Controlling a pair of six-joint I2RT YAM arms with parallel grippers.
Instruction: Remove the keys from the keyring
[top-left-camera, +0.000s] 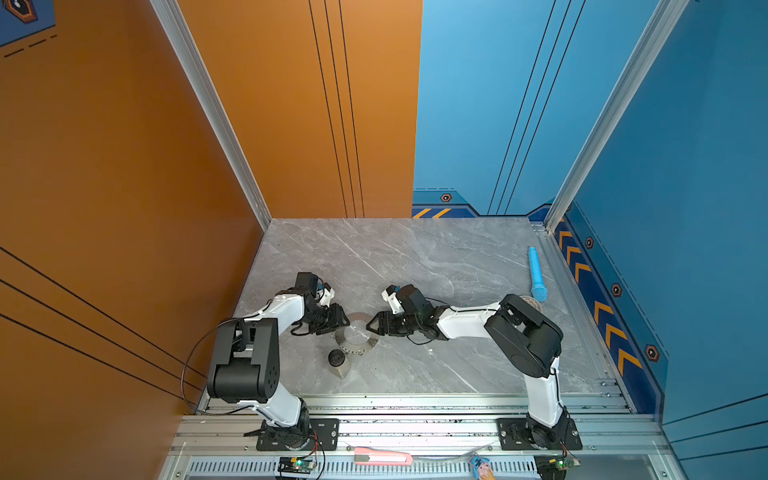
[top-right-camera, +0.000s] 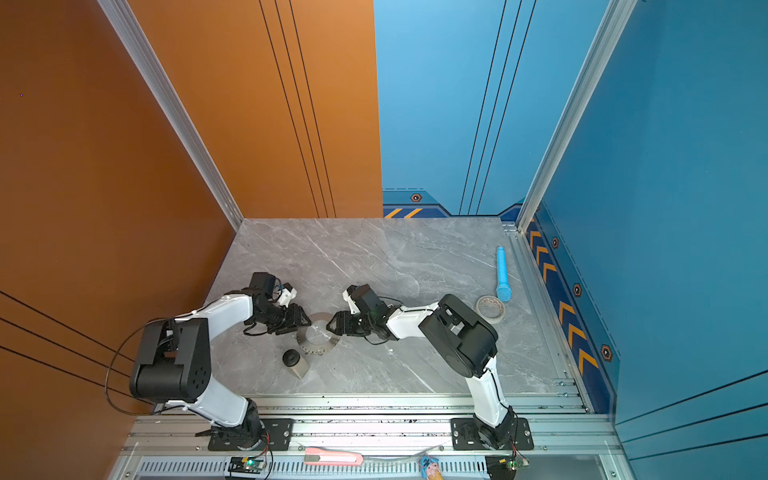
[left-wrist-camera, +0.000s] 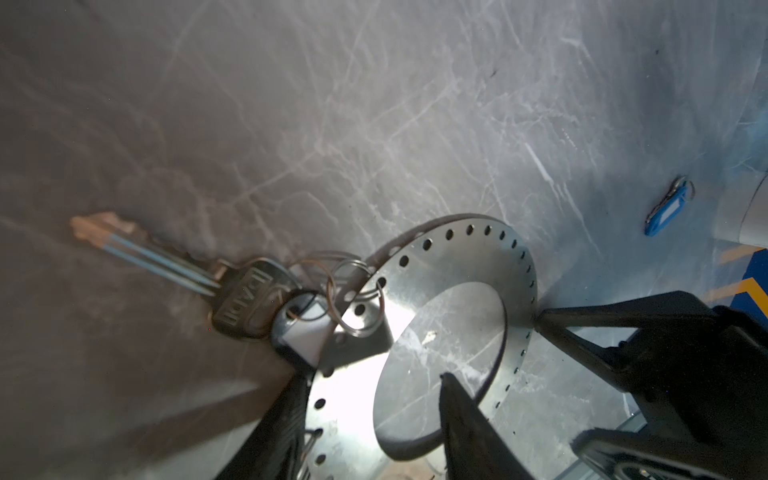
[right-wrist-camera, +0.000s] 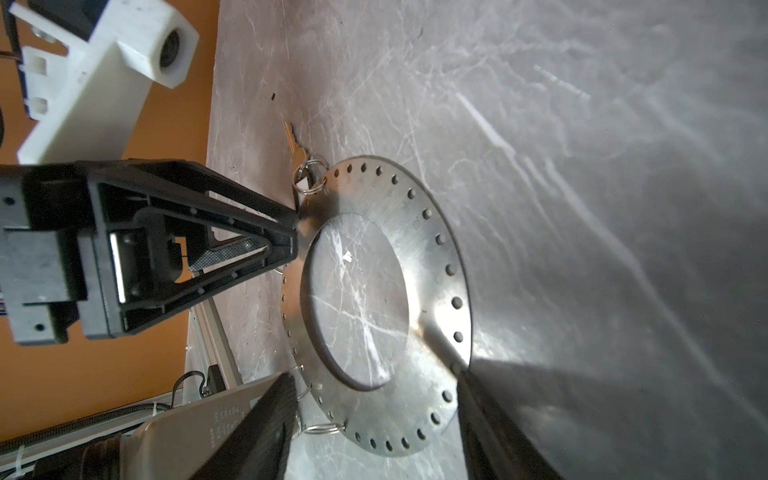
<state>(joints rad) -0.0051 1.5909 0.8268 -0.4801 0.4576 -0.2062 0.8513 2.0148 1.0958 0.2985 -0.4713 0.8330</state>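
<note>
Grey table (top-left-camera: 415, 257); all the action in the lower middle of both top views.

Left of centre: left gripper (top-left-camera: 345, 323), low over the left rim of the keyring (top-left-camera: 357, 348). Jaws about half apart. In left wrist view, ring band flat between the two fingers, one finger at the outer rim, the other over the hole, gap wider than the band.

Just below that in frame: black-capped bottle (top-left-camera: 337, 359), near the ring's lower-left rim.

Centre: keyring, a flat shiny disc with a big hole and small holes round the edge, on the table between both grippers.

Hidden under the left gripper in top views, clear in left wrist view: key (left-wrist-camera: 245, 301) and black tag (left-wrist-camera: 297, 336). Both on wire loops (left-wrist-camera: 355, 268) through a rim hole. Key flat on the table outside the ring, tag partly under the band.

Right of centre: right gripper (top-left-camera: 371, 325), jaws wide, ring's near edge between the fingers, one tip touching the outer rim.

Blue tag (left-wrist-camera: 667, 210): off the ring, loose on the table, well apart from it, seen in left wrist view only.

Right side: tape roll (top-right-camera: 491, 320), then blue tube (top-left-camera: 536, 272) near the right wall.

Bottom edge: pink knife (top-left-camera: 382, 458) on the rail.
</note>
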